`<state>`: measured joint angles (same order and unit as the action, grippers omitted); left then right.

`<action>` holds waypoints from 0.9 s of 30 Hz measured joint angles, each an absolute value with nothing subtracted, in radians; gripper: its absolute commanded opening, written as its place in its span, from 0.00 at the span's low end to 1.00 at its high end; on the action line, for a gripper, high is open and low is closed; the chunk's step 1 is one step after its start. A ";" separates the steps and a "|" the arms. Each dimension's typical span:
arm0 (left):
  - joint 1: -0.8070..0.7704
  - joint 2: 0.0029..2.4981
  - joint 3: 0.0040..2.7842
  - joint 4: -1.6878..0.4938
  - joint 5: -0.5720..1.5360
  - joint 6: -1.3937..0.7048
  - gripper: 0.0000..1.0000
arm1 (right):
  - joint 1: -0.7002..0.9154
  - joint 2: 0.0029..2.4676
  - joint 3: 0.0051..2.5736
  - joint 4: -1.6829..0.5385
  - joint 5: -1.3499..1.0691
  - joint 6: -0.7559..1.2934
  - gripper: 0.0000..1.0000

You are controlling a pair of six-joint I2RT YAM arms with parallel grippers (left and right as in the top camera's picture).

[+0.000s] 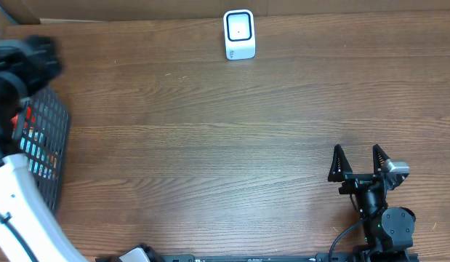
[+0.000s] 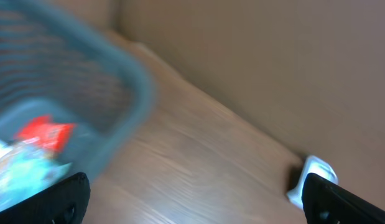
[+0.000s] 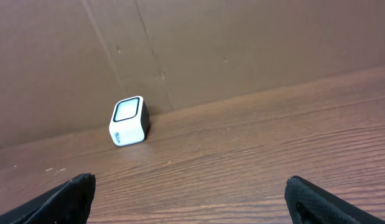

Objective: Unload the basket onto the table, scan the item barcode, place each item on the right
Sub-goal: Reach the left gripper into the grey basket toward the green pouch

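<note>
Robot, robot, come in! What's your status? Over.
Left pincer open, empty, near the basket. Right pincer open, empty. Red packet in basket, not picked. Scanner at far edge, nothing in front.

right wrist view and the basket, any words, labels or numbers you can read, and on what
Small white cube-shaped scanner with a dark-framed pale window: a small bluish mark low on its front, too small to read.
Red packet in the dark mesh plastic basket: blurred, nothing can be read.
Other items in the basket: too small or blurred to read.
No legible text anywhere.
</note>
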<state>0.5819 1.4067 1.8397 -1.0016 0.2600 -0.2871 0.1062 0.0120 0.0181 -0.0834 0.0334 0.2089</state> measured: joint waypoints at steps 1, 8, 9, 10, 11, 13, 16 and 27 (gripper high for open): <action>0.630 1.409 1.840 -1.008 0.250 -0.301 1.00 | 0.106 0.012 0.018 -0.084 0.034 0.209 1.00; 0.813 1.493 1.840 -1.034 0.218 -0.342 1.00 | 0.106 0.012 0.018 -0.084 0.033 0.208 1.00; 0.823 1.512 1.840 -1.038 0.208 -0.342 1.00 | 0.106 0.012 0.018 -0.083 0.033 0.209 1.00; 0.831 1.533 1.840 -1.044 0.196 -0.342 1.00 | 0.106 0.012 0.018 -0.084 0.033 0.209 1.00; 0.834 1.551 1.840 -1.045 0.187 -0.339 1.00 | 0.107 0.012 0.018 -0.083 0.033 0.209 1.00; 0.839 1.591 1.840 -1.048 0.175 -0.323 1.00 | 0.106 0.012 0.018 -0.083 0.033 0.208 1.00; 0.840 1.654 1.840 -1.055 0.157 -0.299 1.00 | 0.106 0.012 0.018 -0.084 0.033 0.208 1.00; 0.883 1.815 1.840 -1.078 0.096 -0.281 1.00 | 0.106 0.012 0.018 -0.084 0.033 0.209 1.00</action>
